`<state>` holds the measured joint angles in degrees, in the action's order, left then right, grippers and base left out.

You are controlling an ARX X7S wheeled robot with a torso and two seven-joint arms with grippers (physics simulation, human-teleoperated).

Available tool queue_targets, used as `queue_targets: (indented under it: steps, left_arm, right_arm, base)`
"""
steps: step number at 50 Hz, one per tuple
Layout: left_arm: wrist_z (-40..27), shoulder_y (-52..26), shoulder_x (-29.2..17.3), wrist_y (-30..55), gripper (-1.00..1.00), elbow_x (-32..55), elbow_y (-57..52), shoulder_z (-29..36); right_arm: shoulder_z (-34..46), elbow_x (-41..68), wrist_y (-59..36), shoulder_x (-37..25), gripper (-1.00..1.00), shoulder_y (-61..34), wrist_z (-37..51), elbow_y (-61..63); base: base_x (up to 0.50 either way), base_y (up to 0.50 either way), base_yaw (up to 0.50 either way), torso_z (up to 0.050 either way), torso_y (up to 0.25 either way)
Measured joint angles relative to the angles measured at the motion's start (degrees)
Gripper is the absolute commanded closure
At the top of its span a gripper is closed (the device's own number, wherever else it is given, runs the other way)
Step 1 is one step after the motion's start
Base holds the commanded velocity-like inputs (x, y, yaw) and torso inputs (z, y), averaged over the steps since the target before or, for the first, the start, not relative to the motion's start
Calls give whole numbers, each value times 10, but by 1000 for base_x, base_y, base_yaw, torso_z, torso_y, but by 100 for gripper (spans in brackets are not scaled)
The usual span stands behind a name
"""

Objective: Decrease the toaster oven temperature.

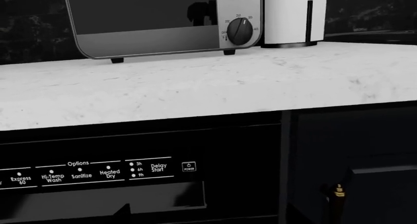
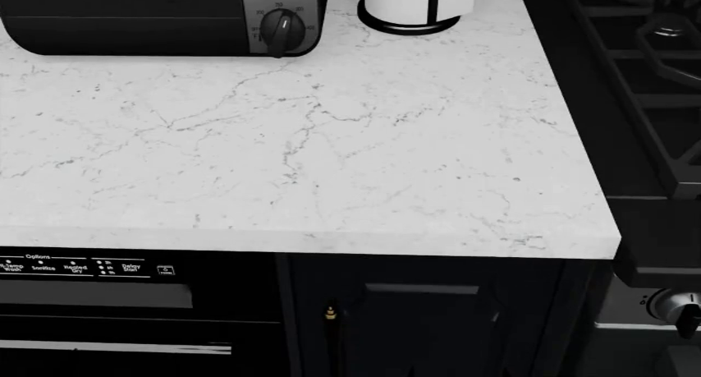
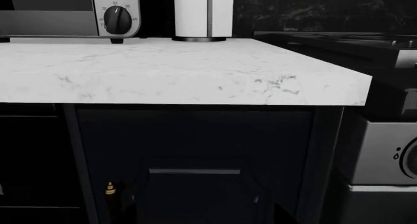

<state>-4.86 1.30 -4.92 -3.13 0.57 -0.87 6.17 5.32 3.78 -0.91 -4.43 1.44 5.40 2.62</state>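
Wide black toaster oven with dark glass front and silver knob panel [image 2: 164, 20] at rear of white marble tabletop [image 2: 328, 147], just beside white paper-towel roll on black stand [image 2: 416, 3]. Round black numbered knob [image 1: 239, 31] at lower panel corner. Both end effectors partly in view; both open.

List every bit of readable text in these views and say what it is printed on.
"Options", "Express 60", "Hi-Temp Wash", "Sanitize", "Heated Dry", "3h", "6h", "9h", "Delay Start", "POWER": white lettering on the black dishwasher control panel under the countertop.
Numbers ringing the lower knob of the toaster oven: too small and blurred to read reliably.
Paper-towel roll: no text.
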Motion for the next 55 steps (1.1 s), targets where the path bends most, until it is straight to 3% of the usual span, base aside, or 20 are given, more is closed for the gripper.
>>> queue_targets:
  steps: [15, 28, 37, 47, 55]
  left_arm:
    - [-7, 9, -2, 18, -100, -25, -35, 3]
    - [-24, -38, -4, 199, -100, -64, -129, 20]
    - [-13, -90, -19, 347, -100, -96, -208, 36]
    - [69, -139, -52, 523, -100, -85, -341, 57]
    - [129, -120, -85, 595, -100, -63, -451, 82]
  right_arm:
    - [12, -5, -14, -5, -100, 11, -1, 47]
    - [25, 1, -89, -19, -100, -8, 1, 135]
    - [23, 19, -222, -32, -100, -56, 5, 233]
    - [5, 66, -430, -38, -100, -145, 8, 338]
    - [-25, 111, -580, -31, -100, -235, 2, 384]
  base:
    - [0, 0, 0, 0, 0]
    - [0, 0, 0, 0, 0]
    - [0, 0, 0, 0, 0]
    - [0, 0, 0, 0, 0]
    - [0, 0, 0, 0, 0]
